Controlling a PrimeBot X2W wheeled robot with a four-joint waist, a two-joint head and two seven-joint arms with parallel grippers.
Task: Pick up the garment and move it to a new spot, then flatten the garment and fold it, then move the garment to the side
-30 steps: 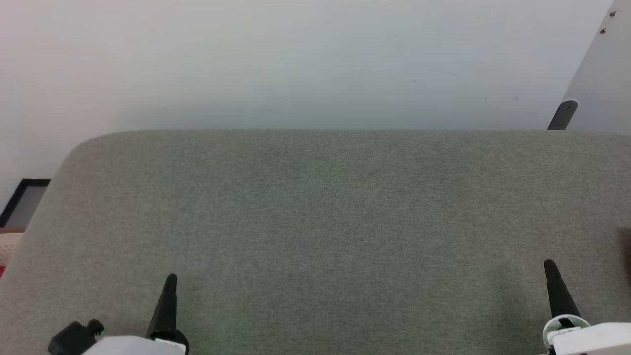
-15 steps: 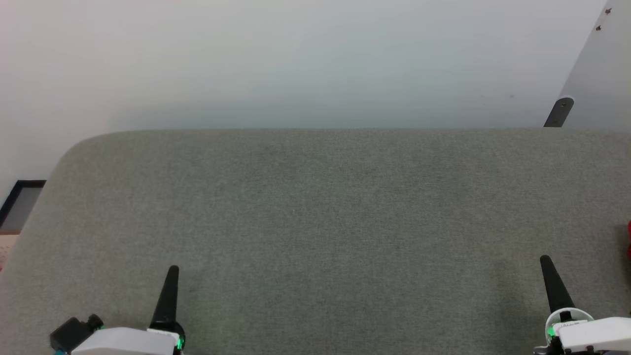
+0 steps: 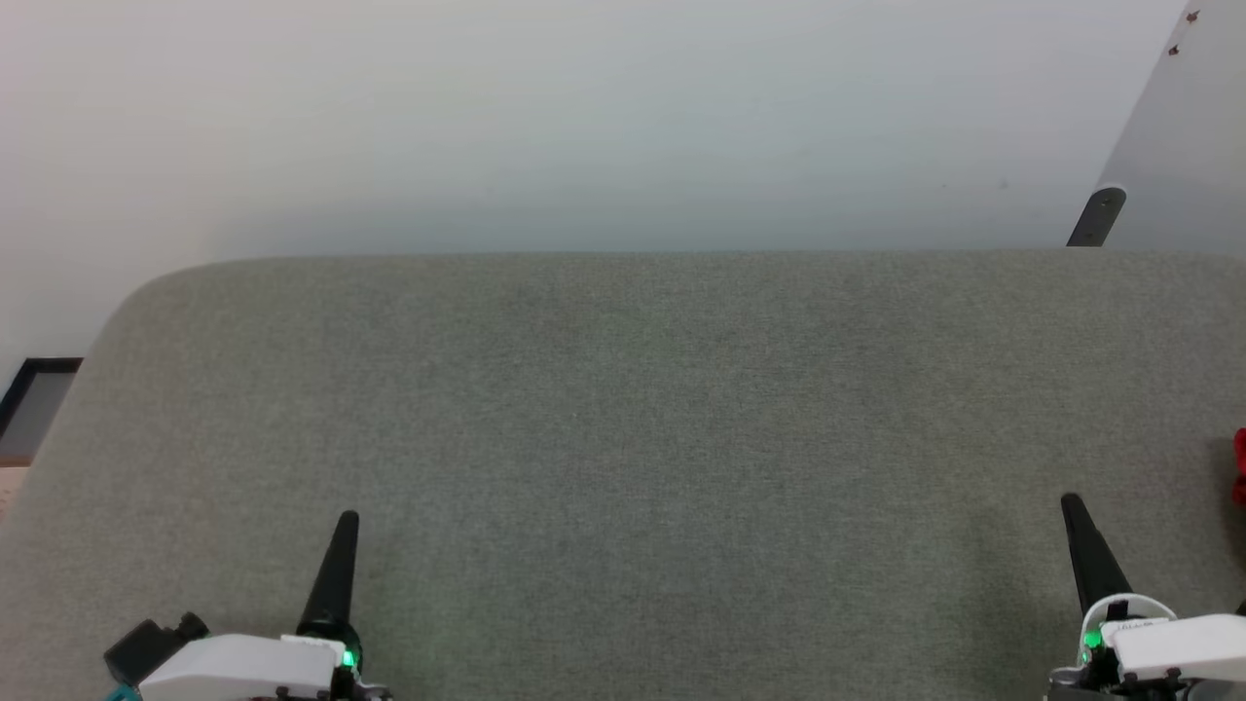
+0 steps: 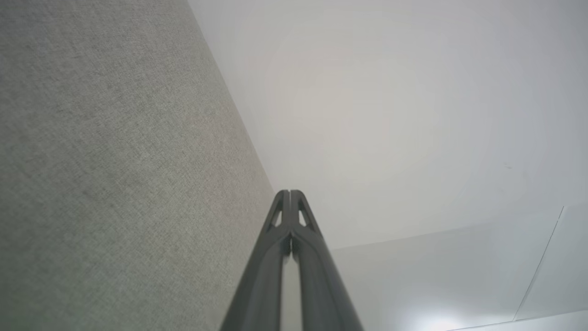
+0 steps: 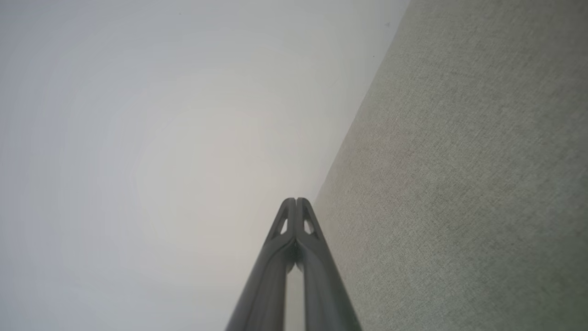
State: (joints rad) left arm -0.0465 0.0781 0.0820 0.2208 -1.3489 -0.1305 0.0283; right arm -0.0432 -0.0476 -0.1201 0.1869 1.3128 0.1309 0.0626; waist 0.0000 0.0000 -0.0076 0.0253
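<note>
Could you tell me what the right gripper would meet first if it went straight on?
The right gripper, shut, points over the grey fabric surface; it would likely meet the pale wall first, though depth is unclear.

A grey fabric surface (image 3: 623, 419) with rounded corners stands against a plain pale wall (image 3: 584, 117).
</note>
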